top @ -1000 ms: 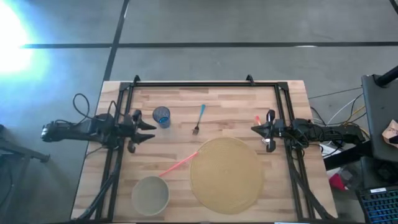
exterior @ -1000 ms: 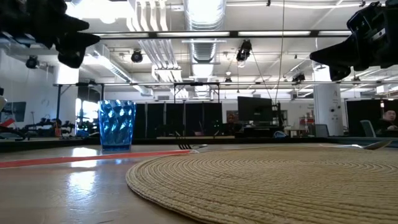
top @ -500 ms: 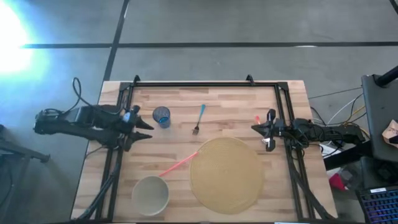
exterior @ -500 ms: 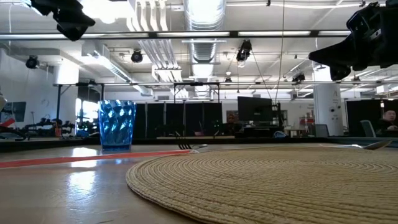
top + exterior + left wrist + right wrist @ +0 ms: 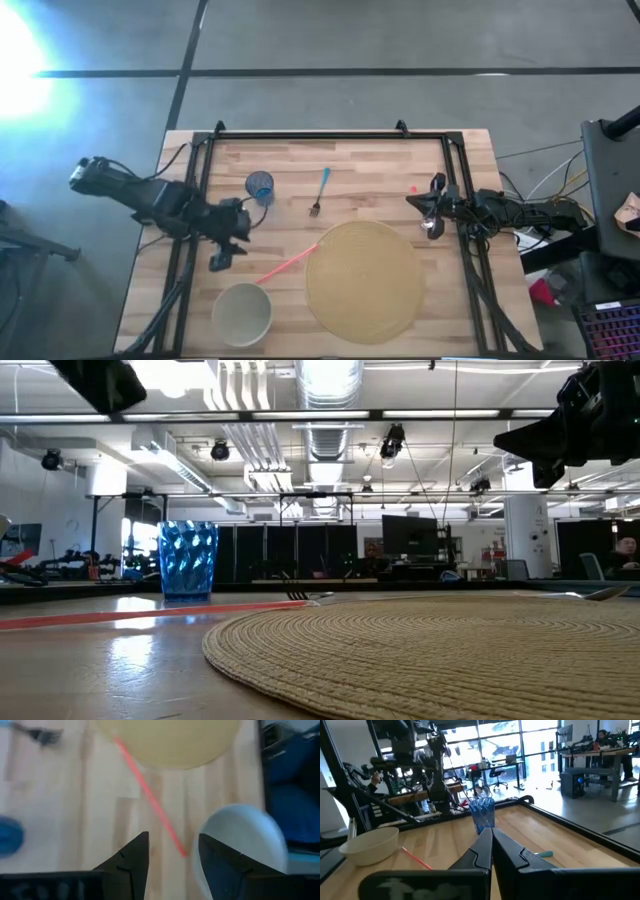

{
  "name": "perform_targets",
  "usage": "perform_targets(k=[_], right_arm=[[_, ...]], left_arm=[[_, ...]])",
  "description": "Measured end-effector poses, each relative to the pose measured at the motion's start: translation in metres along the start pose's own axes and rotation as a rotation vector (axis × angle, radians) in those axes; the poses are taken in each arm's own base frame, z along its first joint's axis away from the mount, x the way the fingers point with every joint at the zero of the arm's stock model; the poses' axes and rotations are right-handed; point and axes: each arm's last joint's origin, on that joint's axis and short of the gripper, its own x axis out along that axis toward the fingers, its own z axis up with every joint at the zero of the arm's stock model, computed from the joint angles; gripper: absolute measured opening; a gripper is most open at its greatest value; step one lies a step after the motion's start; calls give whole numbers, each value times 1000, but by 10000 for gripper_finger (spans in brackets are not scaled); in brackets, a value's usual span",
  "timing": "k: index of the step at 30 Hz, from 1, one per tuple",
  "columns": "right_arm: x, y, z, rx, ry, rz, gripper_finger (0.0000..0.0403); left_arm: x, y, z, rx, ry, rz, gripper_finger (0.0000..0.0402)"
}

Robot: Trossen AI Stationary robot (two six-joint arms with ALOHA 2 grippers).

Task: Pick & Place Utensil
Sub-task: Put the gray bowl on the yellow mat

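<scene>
A fork with a blue handle (image 5: 319, 192) lies flat on the wooden table, far of a round woven placemat (image 5: 365, 280). A thin pink utensil (image 5: 288, 263) lies slantwise between the placemat's edge and a pale bowl (image 5: 241, 313). My left gripper (image 5: 222, 252) hangs open above the table's left part and slants downward; in its wrist view (image 5: 172, 857) the pink utensil (image 5: 150, 800) lies below the gap, untouched. My right gripper (image 5: 412, 204) stays shut and level at the table's right side, holding nothing (image 5: 491, 845).
A blue ribbed cup (image 5: 260, 186) stands at the far left, close to my left arm. The bowl (image 5: 245, 840) sits near the front edge. A black frame (image 5: 330, 135) runs around the table's far edge and sides. Bare wood lies between the cup and the placemat.
My left gripper has turned, leaving the low view at its top. It has swung from the table's left edge toward the near edge and the pink utensil, tipping from level to slanting down. Its fingers stay open. No object on the table has moved.
</scene>
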Motion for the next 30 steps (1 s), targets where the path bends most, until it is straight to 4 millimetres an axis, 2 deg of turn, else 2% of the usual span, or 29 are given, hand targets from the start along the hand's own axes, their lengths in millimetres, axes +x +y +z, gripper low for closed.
perform_targets(k=[4,11,20,30], right_arm=[[0,0,0,-4,-3,-3,9],[0,0,0,-47,-5,-6,9],[-1,2,11,-84,-109,6,9],[-1,2,11,-38,-116,10,9]], left_arm=[[12,-17,-2,-11,80,36,163],[22,-41,-9,-64,121,59,163],[38,-59,-22,-102,140,151,163],[65,-68,-30,-114,214,213,163]])
